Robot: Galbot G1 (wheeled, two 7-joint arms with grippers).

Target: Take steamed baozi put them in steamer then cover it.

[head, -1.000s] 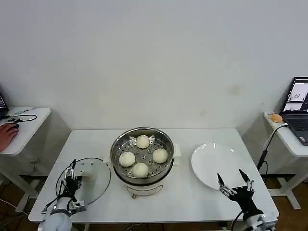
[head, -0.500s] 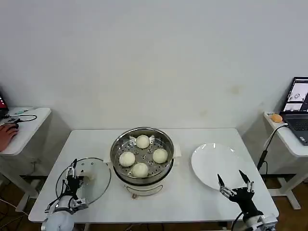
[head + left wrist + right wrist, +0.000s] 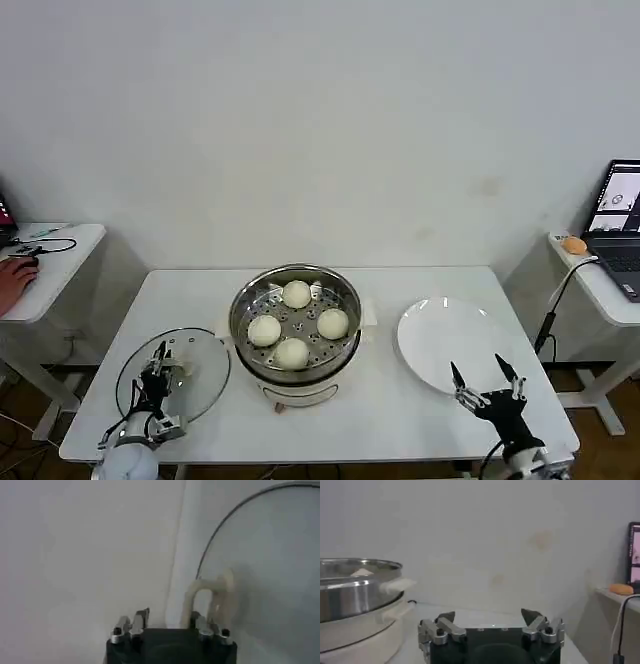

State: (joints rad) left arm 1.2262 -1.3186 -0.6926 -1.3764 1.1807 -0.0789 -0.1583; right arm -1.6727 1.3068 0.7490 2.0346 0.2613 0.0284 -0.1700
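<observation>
The steamer [image 3: 238, 310] stands mid-table with several baozi [image 3: 297, 293] on its perforated tray. The cover [image 3: 200, 385] lies flat on the table to the steamer's left. My left gripper [image 3: 159, 361] hovers low over the cover, open, just short of its whitish handle [image 3: 212, 596]; in the left wrist view that gripper [image 3: 169, 615] has the handle beside one fingertip, not between the jaws. My right gripper [image 3: 485, 373] is open and empty near the table's front right. From the right wrist view the right gripper [image 3: 487, 615] faces past the steamer [image 3: 355, 587].
A flat white plate [image 3: 450, 340] lies right of the steamer, just beyond the right gripper. Side tables flank the main table: the left one has a person's hand [image 3: 12, 281] on it, the right one a laptop [image 3: 620, 225].
My left gripper has edged to the right and lower over the cover toward its handle. The right arm has barely moved, and the baozi stay in place.
</observation>
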